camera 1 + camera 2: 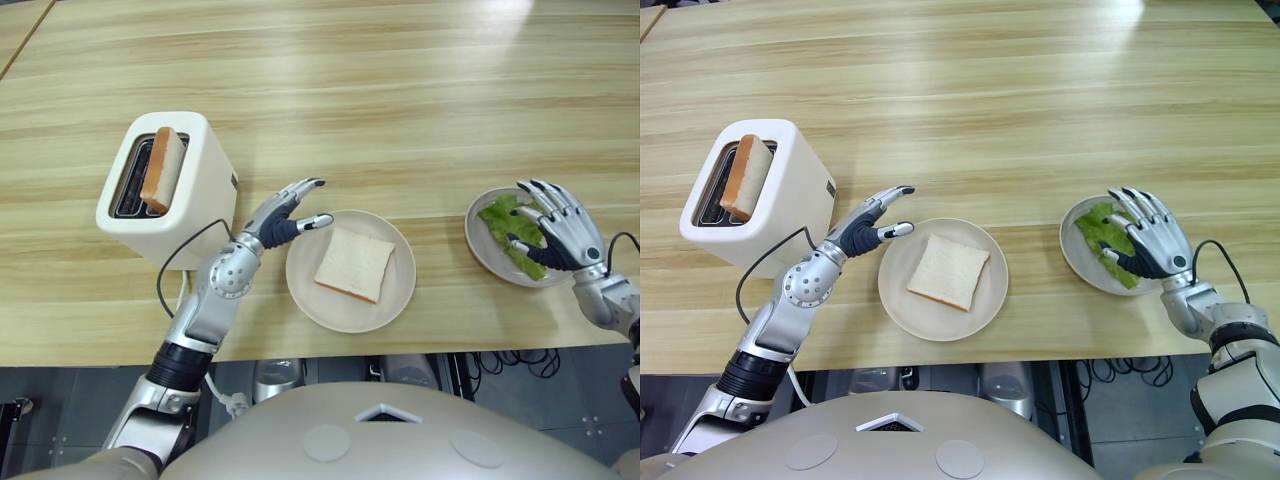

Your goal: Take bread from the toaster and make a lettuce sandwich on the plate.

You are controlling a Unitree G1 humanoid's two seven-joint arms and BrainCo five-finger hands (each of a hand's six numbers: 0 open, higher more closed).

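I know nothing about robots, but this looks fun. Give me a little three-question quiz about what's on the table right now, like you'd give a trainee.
1. How many upright slices stick out of the toaster?
2. Where is the lettuce? A: in the toaster. B: on the right plate, by the right hand. C: in a bowl.
3. True or false: the bread slice on the middle plate is already topped with lettuce.

Key: 1. One. 2. B. 3. False, the slice is bare.
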